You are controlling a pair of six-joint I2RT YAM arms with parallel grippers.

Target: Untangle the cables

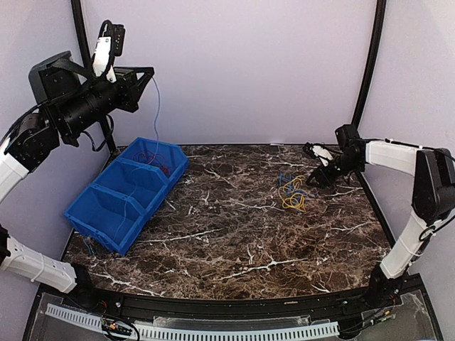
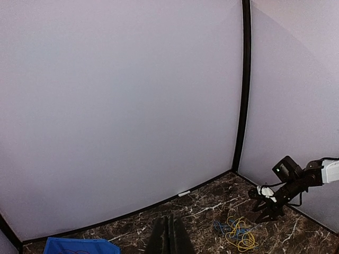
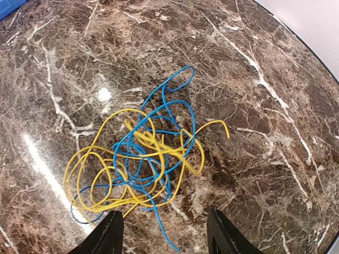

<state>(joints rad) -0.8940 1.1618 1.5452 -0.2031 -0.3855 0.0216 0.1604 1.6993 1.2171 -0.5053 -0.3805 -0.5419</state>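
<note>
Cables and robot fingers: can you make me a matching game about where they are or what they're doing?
Things:
1. yellow cable
2. red cable
3. left fingers
4. right fingers

Places or states:
A. shut on a thin wire, up high
B. tangled with the blue cable on the table
C. open, just by the yellow cable
D. in the bin

Pairs: 1-B, 2-D, 3-A, 4-C
</note>
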